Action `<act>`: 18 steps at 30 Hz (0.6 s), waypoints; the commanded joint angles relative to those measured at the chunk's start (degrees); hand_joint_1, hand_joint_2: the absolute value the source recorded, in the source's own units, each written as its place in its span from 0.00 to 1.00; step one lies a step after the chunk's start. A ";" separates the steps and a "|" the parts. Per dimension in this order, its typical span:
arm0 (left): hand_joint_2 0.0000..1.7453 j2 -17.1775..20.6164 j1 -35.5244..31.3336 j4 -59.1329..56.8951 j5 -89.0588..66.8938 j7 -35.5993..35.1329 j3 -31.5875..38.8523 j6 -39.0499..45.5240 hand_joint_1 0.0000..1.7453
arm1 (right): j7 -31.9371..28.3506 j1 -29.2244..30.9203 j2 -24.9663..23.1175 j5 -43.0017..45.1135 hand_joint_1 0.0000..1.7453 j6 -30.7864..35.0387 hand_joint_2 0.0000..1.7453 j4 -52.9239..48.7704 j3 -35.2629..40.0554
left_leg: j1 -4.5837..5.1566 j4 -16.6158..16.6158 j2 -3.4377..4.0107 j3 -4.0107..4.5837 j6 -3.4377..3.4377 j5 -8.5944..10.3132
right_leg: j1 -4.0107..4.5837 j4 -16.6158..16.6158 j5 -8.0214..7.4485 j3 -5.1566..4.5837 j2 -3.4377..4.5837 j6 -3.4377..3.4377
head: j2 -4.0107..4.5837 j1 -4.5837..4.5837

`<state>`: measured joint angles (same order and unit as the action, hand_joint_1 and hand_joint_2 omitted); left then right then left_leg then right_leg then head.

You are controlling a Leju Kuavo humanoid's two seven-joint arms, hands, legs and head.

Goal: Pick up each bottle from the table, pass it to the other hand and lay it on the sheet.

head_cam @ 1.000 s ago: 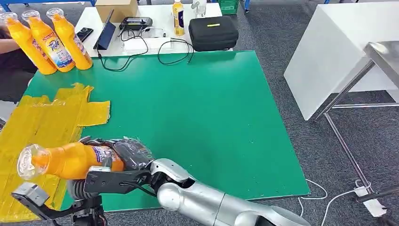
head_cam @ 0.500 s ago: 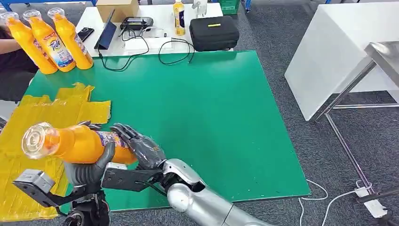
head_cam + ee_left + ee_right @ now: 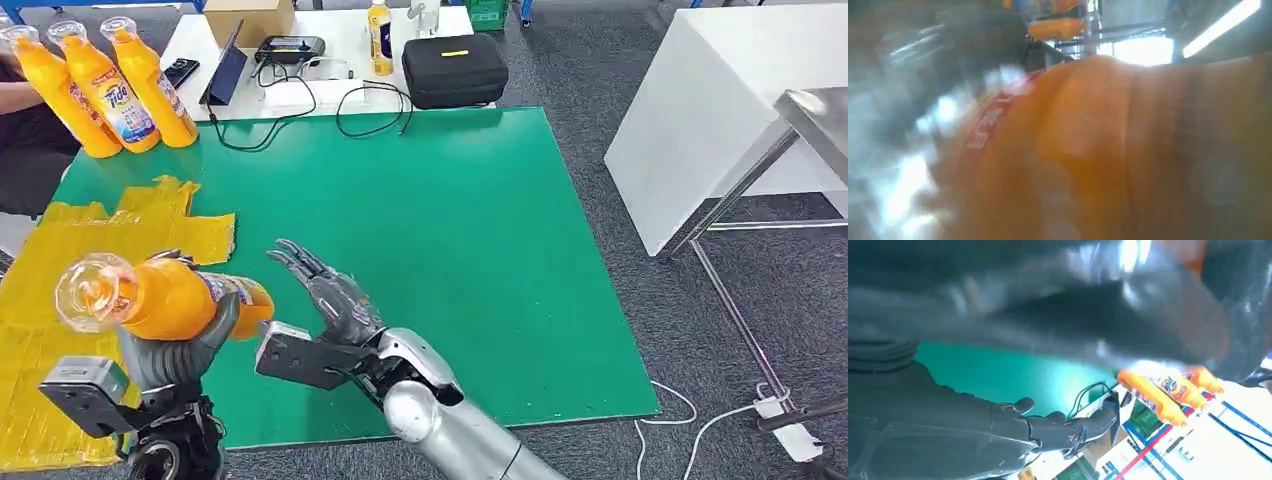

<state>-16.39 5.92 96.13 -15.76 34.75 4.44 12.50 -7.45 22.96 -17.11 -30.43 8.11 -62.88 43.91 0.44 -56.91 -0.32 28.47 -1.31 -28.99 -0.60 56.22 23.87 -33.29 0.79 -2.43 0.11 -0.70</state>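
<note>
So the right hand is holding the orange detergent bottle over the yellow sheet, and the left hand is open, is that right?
Not quite: the hands are swapped. In the head view the left hand holds the orange detergent bottle over the yellow sheet, and the right hand is open, fingers spread.

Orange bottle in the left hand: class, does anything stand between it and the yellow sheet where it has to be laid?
Nothing visible does. The left hand holds the orange plastic bottle over the near edge of the crumpled yellow sheet, whose surface below is bare. The open right hand is beside it, over the green table.
</note>
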 commanded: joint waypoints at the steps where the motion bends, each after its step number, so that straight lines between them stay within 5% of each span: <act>1: 1.00 2.64 -4.90 -6.93 -8.42 0.35 2.41 5.69 1.00 | -0.52 1.09 2.02 -0.65 0.00 -1.19 0.00 0.55 -1.79 | -0.01 0.10 -0.08 -0.10 0.06 0.05 | 0.01 -0.08 -0.01 0.12 -0.13 0.04 | 0.00 0.00; 5: 1.00 5.12 -9.16 -15.44 -28.49 -2.65 2.92 24.68 1.00 | -1.54 1.70 3.11 -0.14 0.00 -0.94 0.00 -0.46 -2.25 | -0.01 0.15 -0.22 -0.16 0.08 0.09 | 0.01 -0.12 0.01 0.22 -0.28 0.06 | 0.00 0.00; 6: 1.00 2.89 -11.09 -16.29 -42.68 -2.60 9.60 27.50 1.00 | -1.86 2.22 3.75 0.32 0.00 -0.91 0.00 -0.91 -2.05 | -0.01 0.13 -0.17 -0.14 0.07 0.08 | 0.01 -0.11 -0.01 0.19 -0.22 0.05 | 0.00 0.00; 8: 1.00 0.04 -13.82 -16.68 -53.74 3.82 21.76 27.50 1.00 | -2.54 2.49 4.98 1.40 0.00 -0.71 0.00 -1.86 -1.78 | -0.05 0.17 -0.14 -0.22 0.11 0.09 | 0.05 -0.18 -0.03 0.28 -0.22 0.08 | 0.00 0.00; 11: 1.00 2.12 -14.34 -15.26 -64.16 5.25 30.18 27.50 1.00 | -4.21 0.33 8.18 2.44 0.00 1.02 0.00 -5.11 -1.14 | -0.08 0.10 0.05 -0.15 0.08 0.03 | 0.07 -0.11 -0.04 0.19 0.00 0.06 | 0.00 0.00; 17: 1.00 3.14 -14.13 -15.69 -65.88 4.71 30.71 27.50 1.00 | -4.41 -0.27 9.35 2.51 0.00 1.45 0.00 -6.03 -1.08 | -0.11 0.14 0.00 -0.30 0.14 0.01 | 0.11 -0.13 0.03 0.31 -0.09 0.10 | 0.00 -0.02; 18: 1.00 5.57 -13.53 -15.97 -70.24 -0.46 28.77 27.50 1.00 | -4.42 -0.44 10.45 2.90 0.00 1.88 0.00 -6.93 -1.20 | -0.06 0.07 -0.06 -0.15 0.09 0.02 | 0.07 -0.06 0.04 0.18 -0.13 0.05 | 0.00 0.02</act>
<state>-14.32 -4.53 85.37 -79.69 39.67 26.53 39.84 -11.54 22.17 -12.50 -28.22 9.24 -66.86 42.23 0.44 -56.91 -0.32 28.45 -1.31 -28.98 -0.58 56.25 23.87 -33.30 0.83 -2.43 0.11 -0.68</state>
